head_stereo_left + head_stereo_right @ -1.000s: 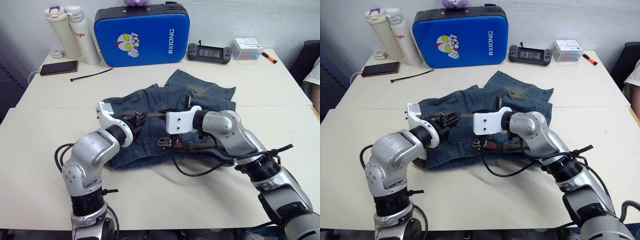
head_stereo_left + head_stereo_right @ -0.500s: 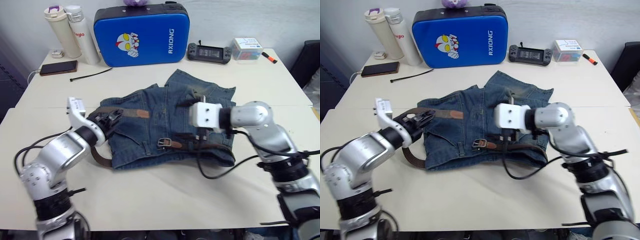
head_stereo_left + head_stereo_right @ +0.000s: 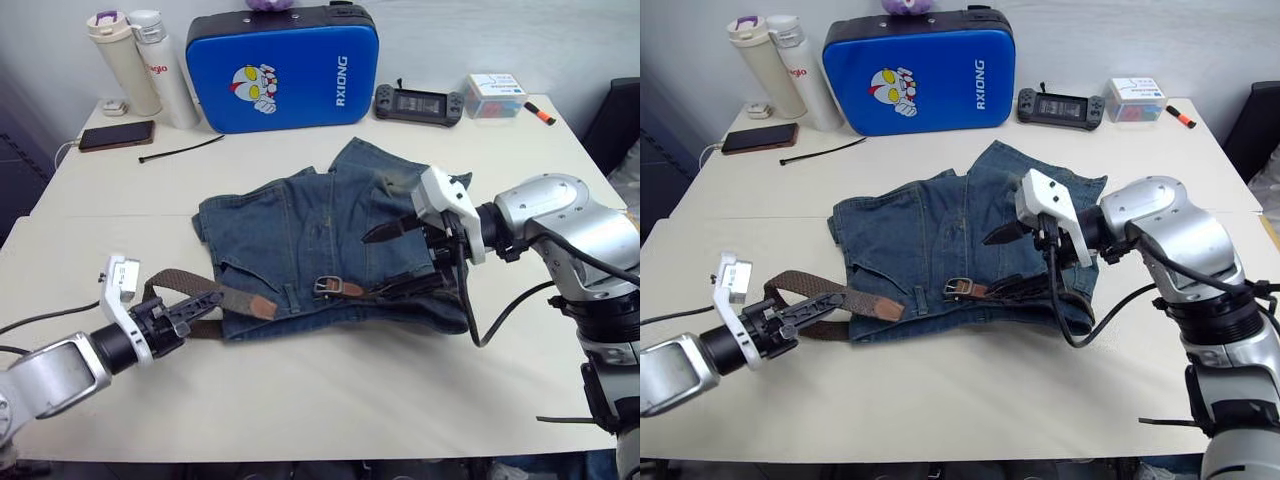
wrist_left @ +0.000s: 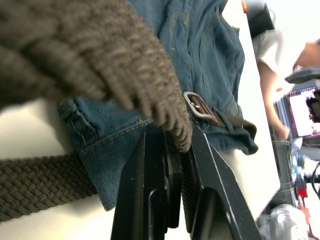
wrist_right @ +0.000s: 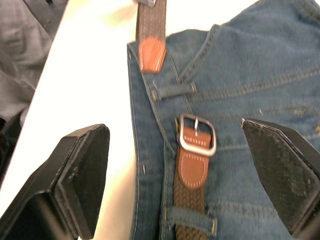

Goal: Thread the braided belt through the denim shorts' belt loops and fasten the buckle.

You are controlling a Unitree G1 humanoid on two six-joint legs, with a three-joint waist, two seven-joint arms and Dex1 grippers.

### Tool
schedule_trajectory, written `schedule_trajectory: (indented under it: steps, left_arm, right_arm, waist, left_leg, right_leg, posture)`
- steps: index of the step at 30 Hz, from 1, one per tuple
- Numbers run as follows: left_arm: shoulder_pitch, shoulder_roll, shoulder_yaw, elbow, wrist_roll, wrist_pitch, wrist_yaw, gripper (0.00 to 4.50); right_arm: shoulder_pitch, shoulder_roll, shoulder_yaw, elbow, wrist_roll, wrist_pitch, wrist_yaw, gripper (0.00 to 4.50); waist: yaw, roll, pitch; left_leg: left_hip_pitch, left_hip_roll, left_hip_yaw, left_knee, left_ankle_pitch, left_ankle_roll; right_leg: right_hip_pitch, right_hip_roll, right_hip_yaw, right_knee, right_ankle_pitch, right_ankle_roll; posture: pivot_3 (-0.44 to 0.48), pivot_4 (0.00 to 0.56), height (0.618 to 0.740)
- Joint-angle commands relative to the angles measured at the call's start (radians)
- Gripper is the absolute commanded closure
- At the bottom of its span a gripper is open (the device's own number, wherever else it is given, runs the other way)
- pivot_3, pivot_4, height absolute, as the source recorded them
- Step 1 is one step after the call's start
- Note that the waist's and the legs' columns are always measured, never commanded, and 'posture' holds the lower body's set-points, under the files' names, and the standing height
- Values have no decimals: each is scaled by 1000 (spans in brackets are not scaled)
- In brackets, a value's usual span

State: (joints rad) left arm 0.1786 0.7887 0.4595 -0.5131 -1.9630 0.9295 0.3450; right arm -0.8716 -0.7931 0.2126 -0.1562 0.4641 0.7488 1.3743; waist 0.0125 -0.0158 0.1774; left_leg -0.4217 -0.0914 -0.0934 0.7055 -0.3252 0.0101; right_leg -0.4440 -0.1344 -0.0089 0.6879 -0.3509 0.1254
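Left eye view first: faded blue denim shorts [image 3: 330, 255] lie flat on the pale bench [image 3: 330, 400], waistband toward the robot. A dark brown braided belt [image 3: 200, 292] runs along that waistband, its small silver rectangular buckle [image 3: 328, 286] resting mid-waist on a tan leather tab. The left tool [image 3: 190, 305] pinches the strap just short of its tan leather tip, off the shorts' left edge. The right tool [image 3: 400, 258] hovers over the right half of the shorts, fingers spread, holding nothing.

Right eye view repeats the layout: the belt loops round past the shorts' left edge, tip lying on the denim near the corner.

Left wrist view shows the coarse woven strap pressed between the two black fingers [image 4: 150, 180], with a stitched denim corner and the buckle beyond.

Right wrist view looks down between wide-open textured pads [image 5: 85, 170] at the buckle, its single prong lying across the frame, and narrow denim belt loops [image 5: 172, 91] sewn across the waistband.

Threading looks mostly done; the step in hand appears to be bringing the free tip toward the buckle. Next, I'd judge, the tip must be fed through the empty belt loop, then through the frame while the right tool steadies the buckle.
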Motion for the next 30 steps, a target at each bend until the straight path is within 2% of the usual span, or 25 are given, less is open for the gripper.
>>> schedule_trajectory:
  steps: [1,8,21,30]
  left_arm:
    - [8,-63,-74,-107,-9,-153,149,4500]
    - [-41,-101,-126,-133,-9,-270,363,4500]
    - [-82,-160,-255,-201,-9,-350,485,4500]
    - [-59,-145,-300,-227,-9,-386,551,4500]
  right_arm:
    - [-34,7,-19,12,1,-19,-8,20]
    - [-59,22,-20,40,-25,-37,-38,20]
    - [-54,12,-17,40,-53,-38,-52,20]
    - [-45,8,-15,42,-69,-48,-59,20]
  waist:
    - [5,0,0]
    - [11,0,0]
    - [11,0,0]
    - [11,0,0]
  left_leg:
    - [0,0,0,0,0,0]
    - [0,1,0,0,0,-1]
    - [0,0,0,0,0,-1]
    - [0,0,0,0,0,-1]
  right_leg:
    - [0,0,0,0,0,0]
    - [0,1,0,1,0,0]
    - [-1,1,0,1,0,0]
    - [0,1,0,1,0,0]
  posture:
    - [0,150,677]
    - [0,150,677]
    - [0,150,677]
    - [0,150,677]
